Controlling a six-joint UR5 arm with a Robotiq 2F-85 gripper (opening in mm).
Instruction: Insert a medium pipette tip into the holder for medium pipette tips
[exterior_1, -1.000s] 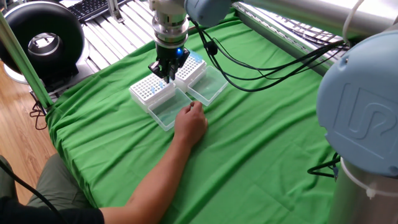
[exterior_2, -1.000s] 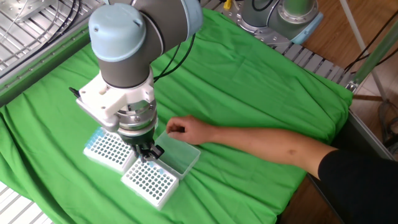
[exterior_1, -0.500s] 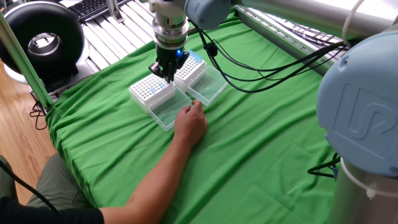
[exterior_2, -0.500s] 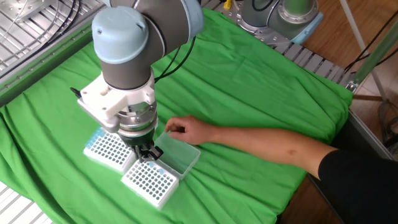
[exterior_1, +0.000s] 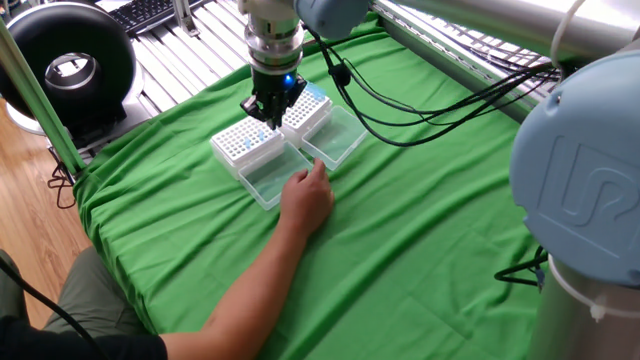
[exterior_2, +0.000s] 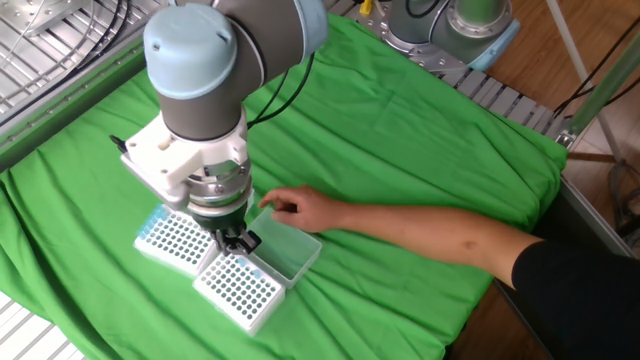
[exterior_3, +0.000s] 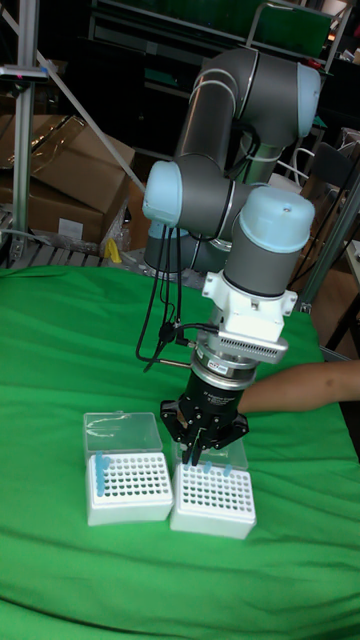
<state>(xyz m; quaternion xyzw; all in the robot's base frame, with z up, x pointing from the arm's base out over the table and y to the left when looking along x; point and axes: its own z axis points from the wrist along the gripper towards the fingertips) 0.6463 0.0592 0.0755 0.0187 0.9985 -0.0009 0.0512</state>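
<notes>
Gripper (exterior_3: 204, 443) pointing down over far edge of holder (exterior_3: 212, 500), lower centre of tall view; fingers close together, whether tip held between them cannot tell. Holder on green cloth (exterior_2: 420, 140), clear lid (exterior_2: 285, 248) open flat beside it. In one fixed view holder (exterior_1: 247, 146) upper left of centre, gripper (exterior_1: 268, 112) just above. Second rack (exterior_3: 128, 488) just left of holder in tall view, blue tips along its left edge. Person's hand (exterior_1: 306, 196) rests at holder's lid.

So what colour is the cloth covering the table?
Bright green: the cloth covers most of the table, clearest in the other fixed view.
</notes>
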